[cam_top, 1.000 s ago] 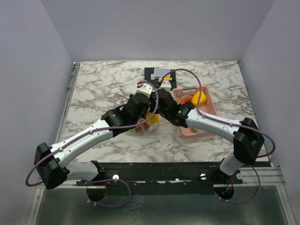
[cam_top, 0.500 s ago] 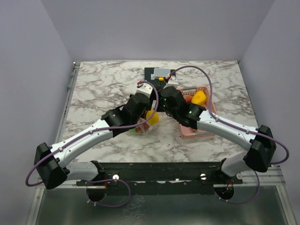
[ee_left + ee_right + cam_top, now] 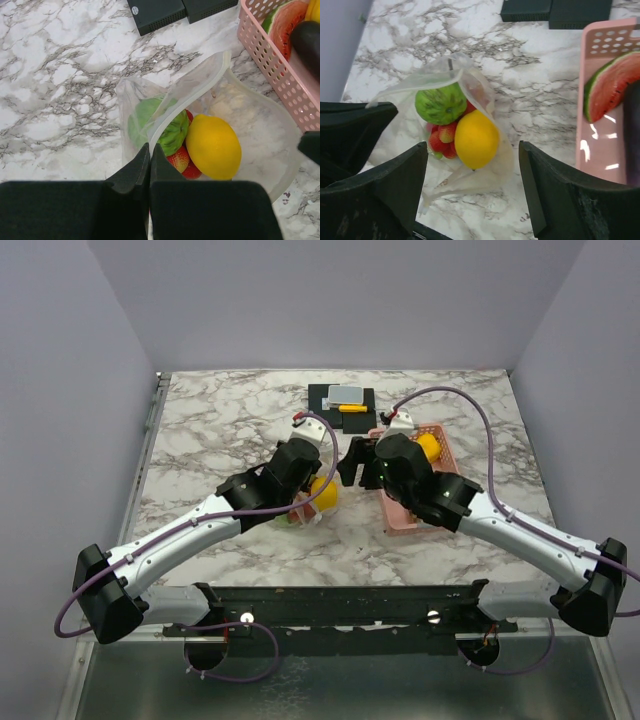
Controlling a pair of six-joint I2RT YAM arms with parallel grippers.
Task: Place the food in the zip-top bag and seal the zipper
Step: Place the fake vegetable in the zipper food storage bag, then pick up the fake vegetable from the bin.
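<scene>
Evidently the loading was only partly done. The left end effector (image 3: pixel 149 152) was clamped on the near rim of the zip-top bag (image 3: pixel 250 125), whose mouth gaped directly ahead of its fingers. The right end effector (image 3: pixel 472 150) hung above the bag, jaws spread wide and carrying nothing.

Count inside the bag: one lemon (image 3: pixel 213 146), one green piece (image 3: pixel 142 120), at least three strawberries (image 3: pixel 177 159) visible.

Count in the pink basket (image 3: pixel 265 60), to the right of the left end effector: one watermelon slice (image 3: pixel 285 25), one dark piece (image 3: pixel 306 40), one yellow piece (image 3: pixel 428 447).

Judged outstanding: those three transfers, then sealing the zipper, unsealed on the bench (image 3: pixel 60 60).
</scene>
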